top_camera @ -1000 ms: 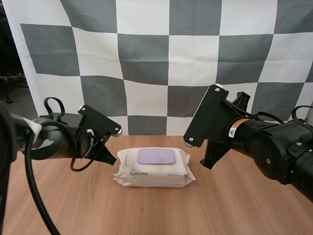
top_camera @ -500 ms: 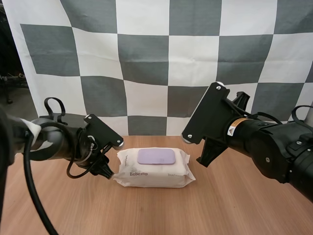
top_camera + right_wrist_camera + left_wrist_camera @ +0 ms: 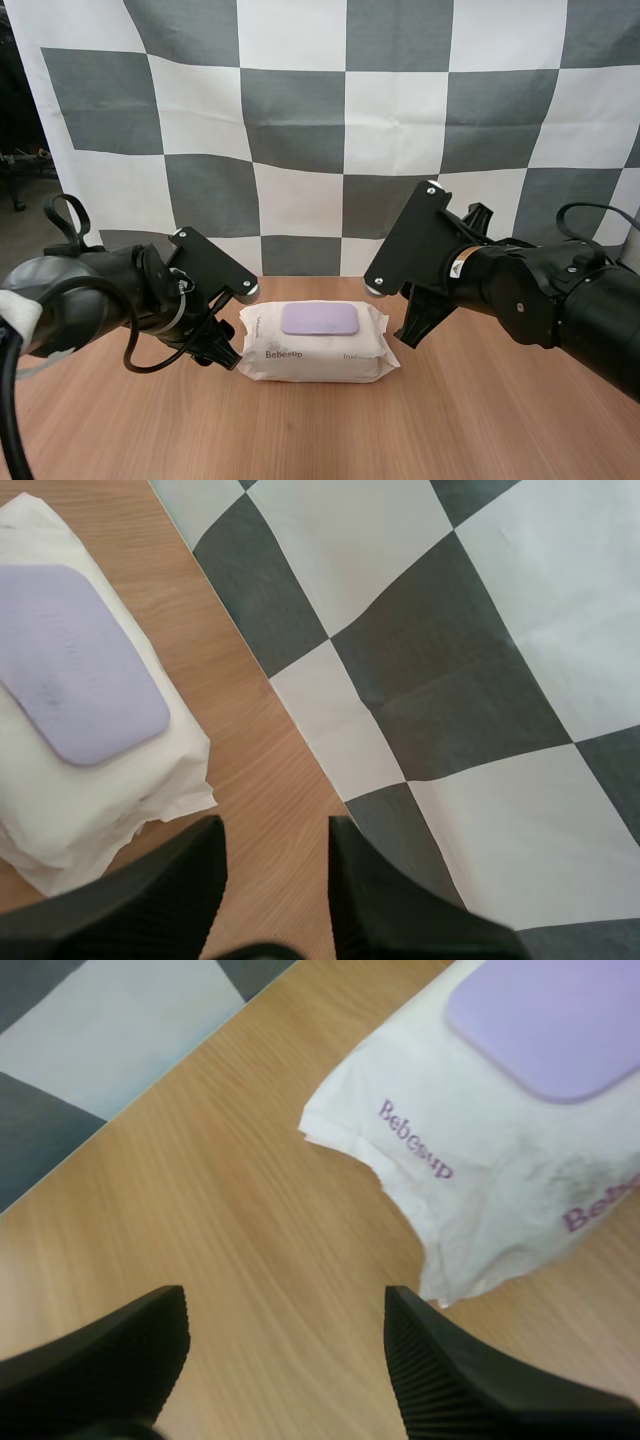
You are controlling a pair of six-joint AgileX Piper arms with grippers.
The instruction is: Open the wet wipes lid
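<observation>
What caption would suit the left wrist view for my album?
Open left gripper beside the wet wipes pack, its purple lid shut.

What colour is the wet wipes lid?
Pale lilac: the lid sits closed on the white wet wipes pack. Right wrist view shows it best.

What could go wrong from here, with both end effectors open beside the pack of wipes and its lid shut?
1. The pack lies loose on the table; the left end effector, open at its crimped end, may push it aside instead of holding it.
2. The lid lies flat on the pack, with no raised edge that I can see; the right end effector may slip off it or pinch the pack instead.
</observation>
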